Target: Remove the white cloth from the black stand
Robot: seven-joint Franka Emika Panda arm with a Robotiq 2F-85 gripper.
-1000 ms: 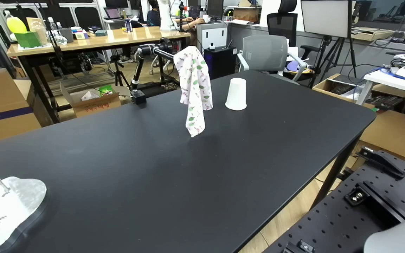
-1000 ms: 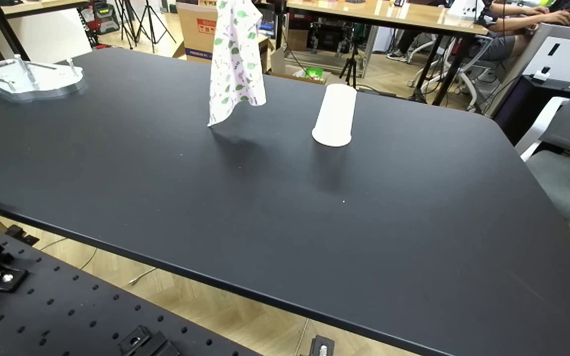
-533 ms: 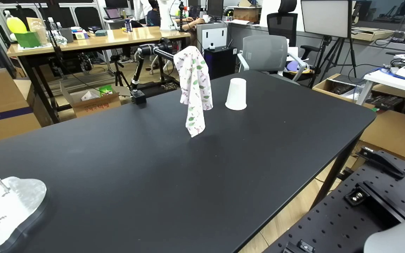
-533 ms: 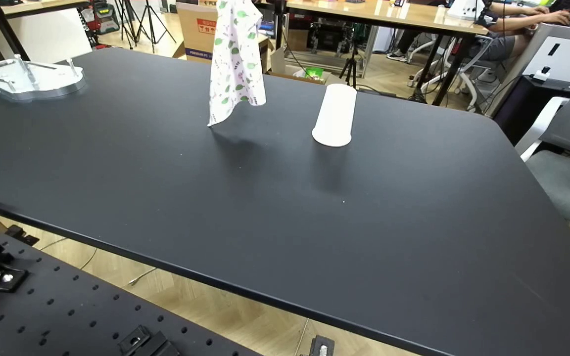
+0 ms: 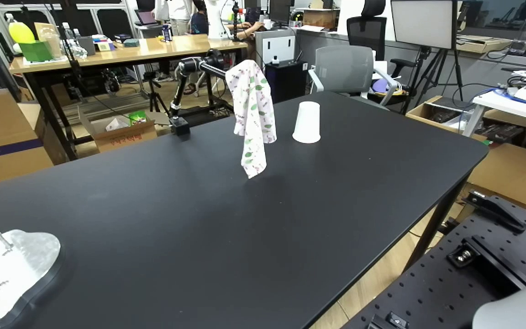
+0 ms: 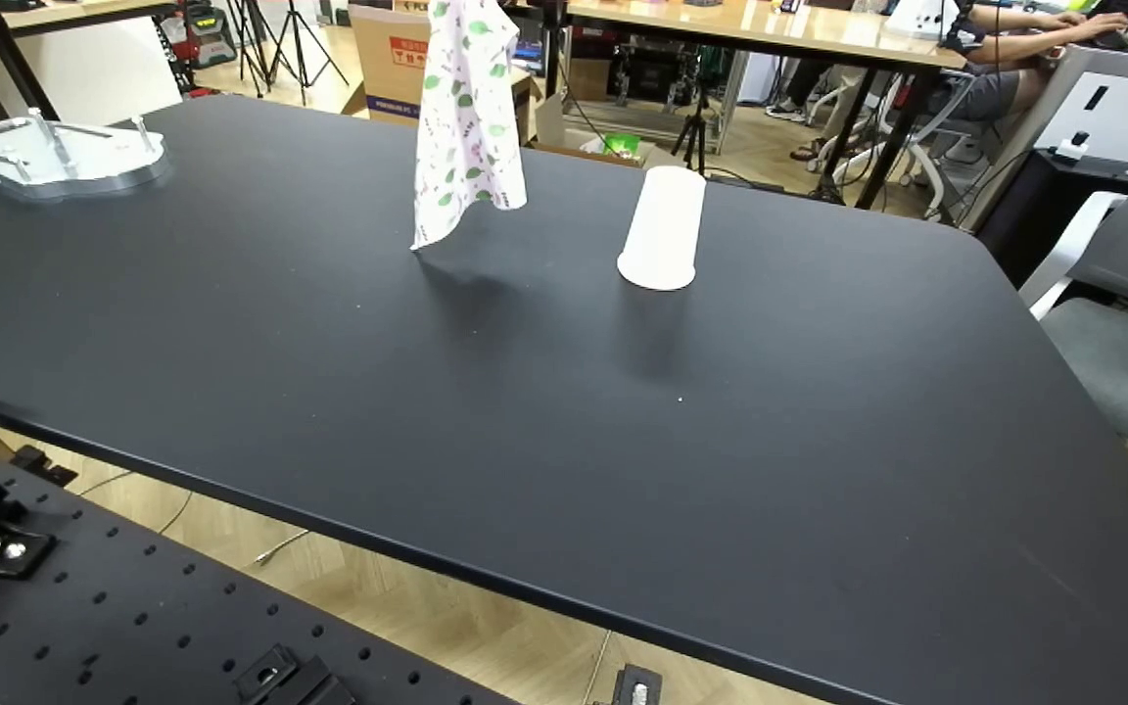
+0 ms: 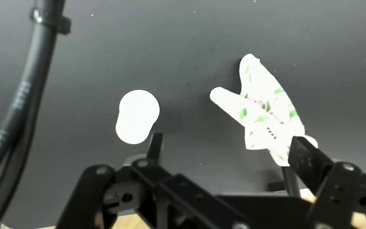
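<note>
Fingers [image 7: 308,162] wide apart, I'd centre the cloth [image 7: 267,122] between them before pinching and lifting it off the stand [image 7: 291,181].

In an ext. view, tall box [image 6: 384,67] beyond far edge of table [image 6: 564,411]: red sign [image 6: 409,52], chars too sm.; dark band [image 6: 394,107] w/ caps incl. "PC", rest unclear. In an ext. view, open carton [image 5: 123,133] past table: Korean lettering [image 5: 127,139], can't read. Wrist view: cable [image 7: 27,81] over table, white print [image 7: 21,95], blurred.
</note>
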